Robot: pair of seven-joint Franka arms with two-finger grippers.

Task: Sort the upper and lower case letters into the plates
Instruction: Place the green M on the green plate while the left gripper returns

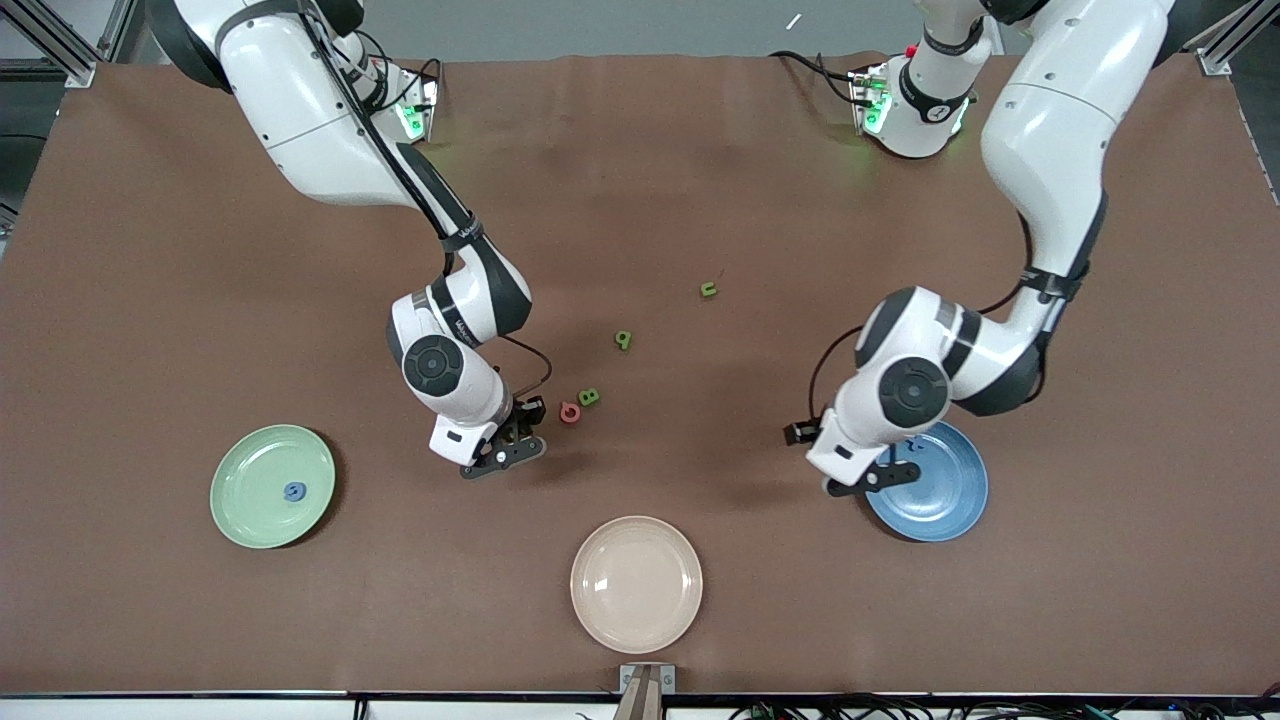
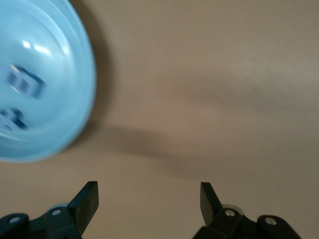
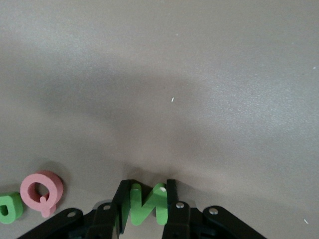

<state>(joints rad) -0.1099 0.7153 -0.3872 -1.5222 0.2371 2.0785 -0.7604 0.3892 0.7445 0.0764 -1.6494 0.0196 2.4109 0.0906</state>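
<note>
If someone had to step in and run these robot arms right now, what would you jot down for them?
Right gripper: shut on a green letter, low over the table beside the red letter.
Left gripper: open, empty, at the blue plate.
Done: two blue letters in the blue plate, one in the green plate.
Left: the held letter, the red one and three green ones mid-table.

A cream-beige plate (image 1: 636, 585) sits on the brown bench (image 1: 180, 300), close to the front camera's edge.
</note>
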